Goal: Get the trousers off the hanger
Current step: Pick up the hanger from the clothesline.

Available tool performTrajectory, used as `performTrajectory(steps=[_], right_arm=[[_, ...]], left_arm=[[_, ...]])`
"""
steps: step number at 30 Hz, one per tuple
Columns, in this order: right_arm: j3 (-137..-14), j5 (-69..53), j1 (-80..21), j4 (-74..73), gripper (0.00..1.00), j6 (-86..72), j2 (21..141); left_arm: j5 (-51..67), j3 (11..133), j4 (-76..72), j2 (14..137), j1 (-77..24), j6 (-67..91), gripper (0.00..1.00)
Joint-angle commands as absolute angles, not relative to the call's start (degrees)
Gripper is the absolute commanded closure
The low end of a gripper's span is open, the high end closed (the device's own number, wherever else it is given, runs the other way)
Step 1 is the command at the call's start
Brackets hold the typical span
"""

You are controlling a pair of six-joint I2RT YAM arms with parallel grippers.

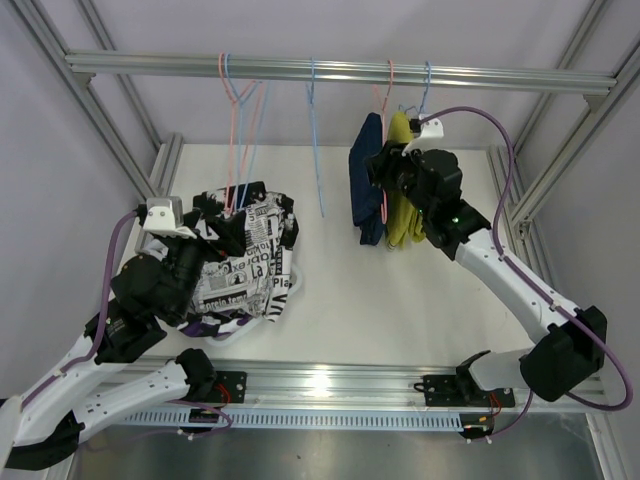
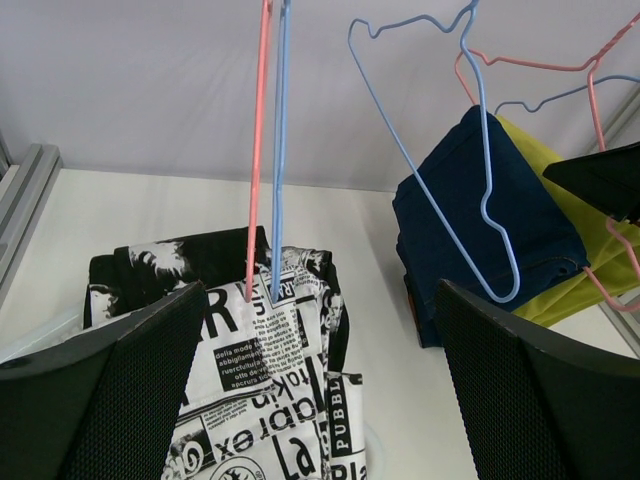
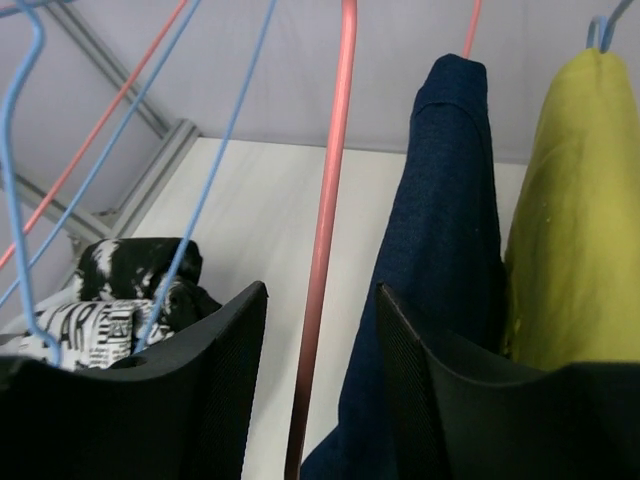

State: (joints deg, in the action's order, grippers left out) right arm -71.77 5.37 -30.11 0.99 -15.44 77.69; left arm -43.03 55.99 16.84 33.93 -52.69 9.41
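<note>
Navy trousers [image 1: 368, 185] and yellow trousers [image 1: 402, 195] hang from the rail on a pink hanger [image 3: 335, 180] and a blue one. The navy pair [image 3: 440, 200] and yellow pair [image 3: 575, 200] fill the right of the right wrist view. My right gripper [image 1: 382, 172] is open beside the navy pair; its fingers [image 3: 322, 290] stand either side of the pink hanger wire without touching it. White dark-printed trousers [image 1: 250, 270], a black speckled pair [image 1: 225, 215] and a purple-patterned pair [image 1: 215, 325] lie piled on the table. My left gripper [image 2: 318, 300] is open and empty over the printed pair [image 2: 260, 380].
Empty pink [image 2: 258, 150] and blue [image 2: 280, 150] hangers hang above the pile, their lower ends free in the air. Another empty blue hanger [image 1: 316, 150] hangs mid-rail. The metal rail [image 1: 340, 70] and frame posts border the white table [image 1: 420, 290].
</note>
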Motion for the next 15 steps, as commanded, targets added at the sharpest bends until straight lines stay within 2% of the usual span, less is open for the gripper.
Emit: performTrajectory(steps=[1,8,15], right_arm=[[-69.9,-0.2,-29.3,9.1,0.5,-18.9,74.3],[-66.3,-5.4,-28.0,14.3,0.51,-22.1,72.5],[-64.7,-7.3,-27.2,17.2,0.67,-24.5,73.4]], left_arm=[[-41.8,55.7,14.9,33.6,-52.4,8.2,0.01],[-41.7,55.6,14.9,33.5,-52.4,8.2,0.01],[-41.5,55.7,14.9,33.4,-52.4,8.1,0.01]])
